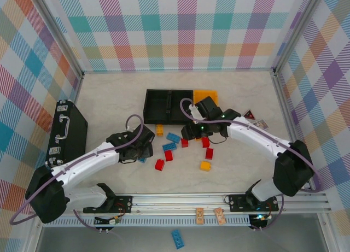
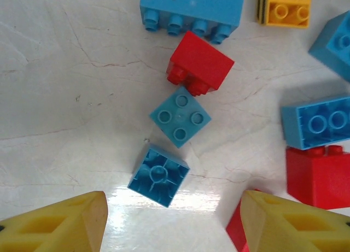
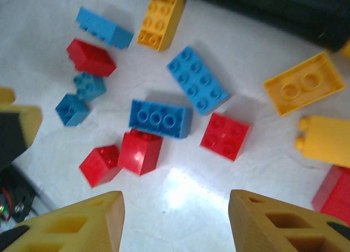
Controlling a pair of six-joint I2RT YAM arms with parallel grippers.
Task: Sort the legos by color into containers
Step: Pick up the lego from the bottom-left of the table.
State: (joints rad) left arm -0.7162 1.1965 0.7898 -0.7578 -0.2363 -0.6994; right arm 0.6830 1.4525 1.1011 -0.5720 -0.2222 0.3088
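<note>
Legos (image 3: pixel 160 119) below your right wrist number five blue, five red, three yellow, near three containers (image 1: pixel 168 106); your left gripper (image 2: pixel 174 211) and right gripper (image 3: pixel 176 208) gape empty.

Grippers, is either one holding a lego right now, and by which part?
Neither. The left gripper and right gripper both stand open and empty above loose legos.

Bare desk (image 1: pixel 109 93) stood open left of the black bins (image 1: pixel 167 105), up to the black case (image 1: pixel 68 129). The legos (image 1: pixel 173 138) crowded the middle. Between the fingers of the right pincer (image 3: pixel 176 219) lay bare desk, red bricks (image 3: pixel 139 151) just ahead.
</note>
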